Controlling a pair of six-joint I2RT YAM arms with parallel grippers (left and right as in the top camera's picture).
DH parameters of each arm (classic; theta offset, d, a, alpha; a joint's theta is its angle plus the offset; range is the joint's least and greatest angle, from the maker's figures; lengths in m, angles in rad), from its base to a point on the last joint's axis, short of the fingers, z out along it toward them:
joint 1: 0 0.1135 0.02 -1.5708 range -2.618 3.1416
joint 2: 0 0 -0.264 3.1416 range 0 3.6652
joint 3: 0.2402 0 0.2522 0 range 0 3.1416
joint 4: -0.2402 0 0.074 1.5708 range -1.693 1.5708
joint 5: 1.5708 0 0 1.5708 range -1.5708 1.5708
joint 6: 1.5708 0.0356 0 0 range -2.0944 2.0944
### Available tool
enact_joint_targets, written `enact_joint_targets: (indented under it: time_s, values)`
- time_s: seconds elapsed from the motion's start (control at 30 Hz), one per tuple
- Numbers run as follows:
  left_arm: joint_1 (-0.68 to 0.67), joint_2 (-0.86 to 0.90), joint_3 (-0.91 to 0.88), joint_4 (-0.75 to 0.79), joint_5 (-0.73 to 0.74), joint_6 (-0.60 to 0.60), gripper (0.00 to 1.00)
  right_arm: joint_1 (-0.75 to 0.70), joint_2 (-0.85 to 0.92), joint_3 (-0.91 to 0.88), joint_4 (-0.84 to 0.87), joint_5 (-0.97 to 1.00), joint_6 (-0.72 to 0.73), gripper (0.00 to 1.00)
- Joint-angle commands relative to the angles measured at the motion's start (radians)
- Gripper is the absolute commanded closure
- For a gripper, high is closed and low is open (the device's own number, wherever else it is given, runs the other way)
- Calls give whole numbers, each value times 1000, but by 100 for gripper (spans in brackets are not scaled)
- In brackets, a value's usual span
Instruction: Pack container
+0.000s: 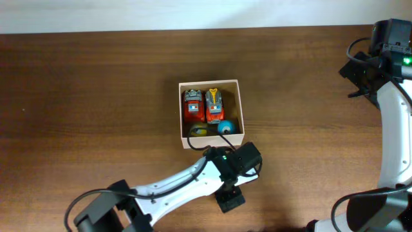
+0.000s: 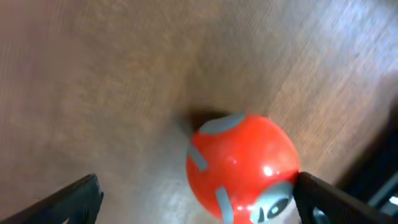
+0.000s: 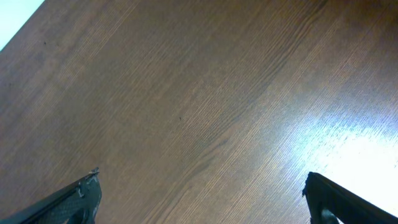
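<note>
The container (image 1: 241, 106) is a small white-walled box at the table's middle. It holds two red toy trucks (image 1: 192, 106) (image 1: 214, 105) side by side, with a blue ball (image 1: 225, 127) in front of them. My left gripper (image 1: 230, 196) is just in front of the box, low over the table. In the left wrist view it (image 2: 198, 186) is open around a red ball with grey markings (image 2: 239, 165), which rests on the wood against the right finger. The red ball is hidden in the overhead view. My right gripper (image 1: 367, 67) (image 3: 202, 182) is open and empty at the far right.
A dark yellowish item (image 1: 198, 131) lies in the box's front left corner. Brown wooden table (image 1: 84, 109) all round; its back edge meets a white strip along the top of the overhead view.
</note>
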Motion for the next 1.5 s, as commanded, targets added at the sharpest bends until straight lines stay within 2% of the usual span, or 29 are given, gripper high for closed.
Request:
enact_joint_targets:
  time_s: [0.0,0.2,0.4,0.57,0.63,0.77,0.9,1.03,1.47]
  values:
    - [-1,38,9,-12,24,2,0,-3,-17,18,0,2,8,1]
    - [-1,50,10,-8,24,6,3,-3,-17,18,0,2,8,1]
    - [-1,50,10,-9,24,6,25,-3,-17,18,0,2,8,1]
    - [-1,50,21,-31,40,16,25,-3,-17,18,0,2,8,1]
    - [-1,50,25,-37,50,26,30,-3,-17,18,0,2,8,1]
    - [-1,50,25,-39,50,25,59,-3,-17,18,0,2,8,1]
    - [-1,50,25,-39,50,25,67,-3,-17,18,0,2,8,1]
    - [-1,50,25,-39,45,25,83,-3,-17,18,0,2,8,1]
    - [-1,49,88,-87,-11,-6,85,-3,-17,18,0,2,8,1]
